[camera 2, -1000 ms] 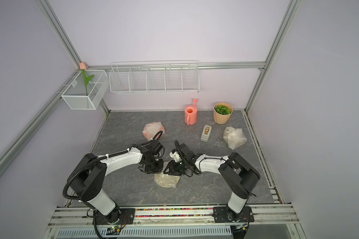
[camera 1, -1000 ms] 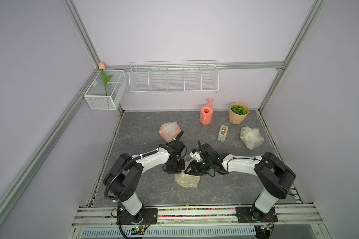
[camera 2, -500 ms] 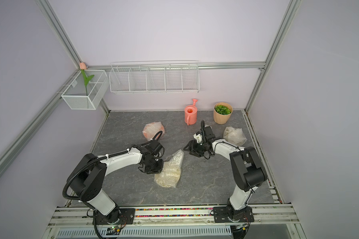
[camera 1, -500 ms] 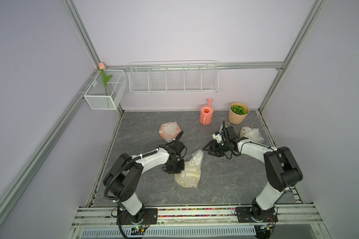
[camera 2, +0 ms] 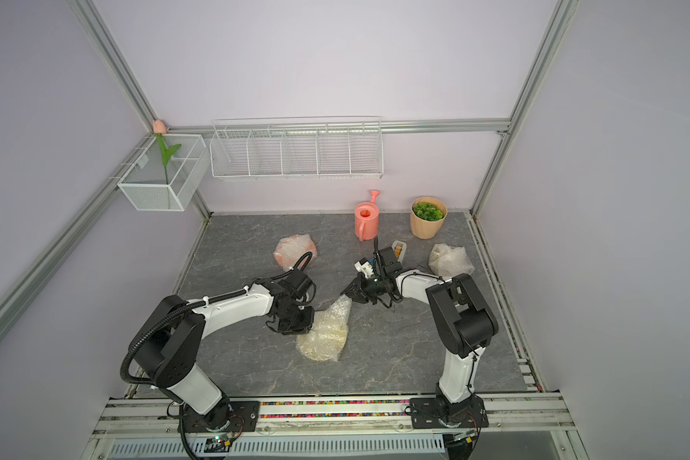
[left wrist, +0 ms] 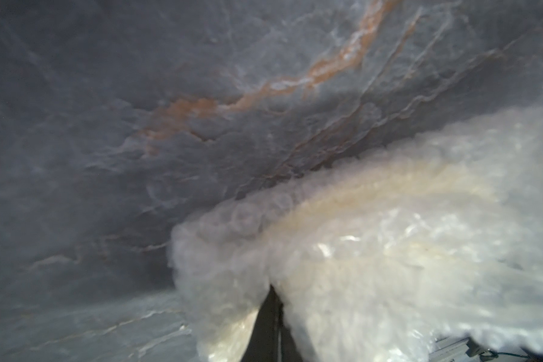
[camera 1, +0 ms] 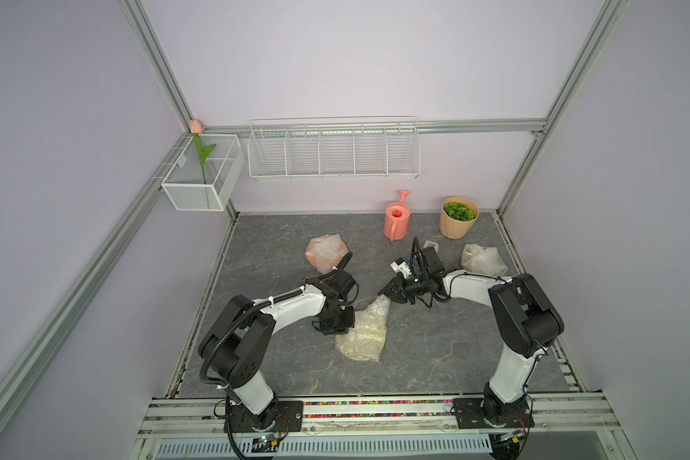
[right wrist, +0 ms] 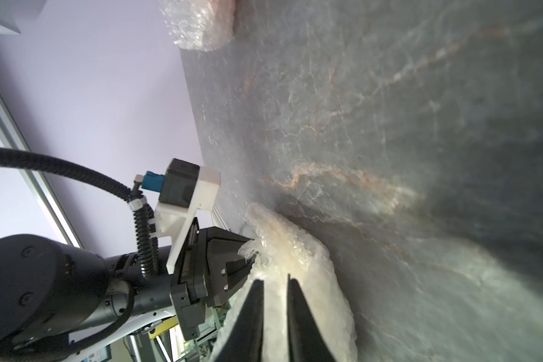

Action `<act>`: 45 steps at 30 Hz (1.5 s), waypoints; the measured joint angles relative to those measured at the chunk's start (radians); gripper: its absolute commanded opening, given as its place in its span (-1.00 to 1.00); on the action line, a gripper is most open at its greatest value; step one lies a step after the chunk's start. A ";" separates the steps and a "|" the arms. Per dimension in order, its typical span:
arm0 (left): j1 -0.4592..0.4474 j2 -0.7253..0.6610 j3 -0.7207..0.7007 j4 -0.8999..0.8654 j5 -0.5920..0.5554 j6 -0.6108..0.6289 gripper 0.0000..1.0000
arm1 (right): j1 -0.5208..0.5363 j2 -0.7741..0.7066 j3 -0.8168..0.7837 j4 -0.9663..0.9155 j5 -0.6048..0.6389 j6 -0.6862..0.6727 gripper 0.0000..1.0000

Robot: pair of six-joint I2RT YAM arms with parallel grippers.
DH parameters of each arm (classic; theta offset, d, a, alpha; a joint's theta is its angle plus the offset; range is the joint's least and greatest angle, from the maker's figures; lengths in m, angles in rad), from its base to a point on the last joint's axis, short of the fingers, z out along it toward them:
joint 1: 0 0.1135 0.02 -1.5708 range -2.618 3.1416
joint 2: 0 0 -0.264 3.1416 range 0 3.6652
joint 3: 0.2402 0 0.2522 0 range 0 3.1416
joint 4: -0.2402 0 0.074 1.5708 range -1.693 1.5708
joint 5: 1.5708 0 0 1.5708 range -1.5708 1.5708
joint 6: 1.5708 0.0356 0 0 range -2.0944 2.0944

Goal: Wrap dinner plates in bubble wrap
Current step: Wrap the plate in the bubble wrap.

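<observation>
Grey table (camera 1: 435,350). Bubble wrap (camera 1: 365,332) lay mid-table between the arms, one corner raised. Further back sat an orange wrapped plate (camera 1: 325,253) and a whitish wrapped bundle (camera 1: 483,259). Left gripper (right wrist: 247,252) pinched the wrap's edge. Right gripper (right wrist: 275,283) was closing on the raised corner.

Bare slate tabletop (camera 1: 435,350) lies open in front and right of the central bubble wrap (camera 1: 365,334), hemmed by the left gripper (camera 1: 350,323) and right gripper (camera 1: 381,294), while a wrapped orange plate (camera 1: 324,253), watering can (camera 1: 396,219), plant pot (camera 1: 457,217) and a whitish wrapped bundle (camera 1: 483,259) crowd the back.
</observation>
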 measured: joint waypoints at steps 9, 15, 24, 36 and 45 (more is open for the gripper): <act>0.000 0.000 -0.006 0.008 0.007 -0.008 -1.00 | 0.157 -0.214 -0.025 -0.072 0.097 0.016 -0.87; 0.002 -0.003 -0.021 0.035 0.023 -0.027 -1.00 | 0.311 -0.217 -0.060 -0.032 0.170 0.089 -0.87; 0.002 -0.025 -0.049 0.068 0.029 -0.053 -1.00 | 0.392 -0.103 -0.061 0.041 0.222 0.150 -0.78; 0.002 -0.028 -0.053 0.072 0.030 -0.061 -1.00 | 0.360 -0.327 0.216 -0.529 0.626 -0.107 0.23; 0.002 -0.027 -0.053 0.074 0.033 -0.061 -1.00 | 0.360 -0.268 0.220 -0.676 0.756 -0.192 -0.01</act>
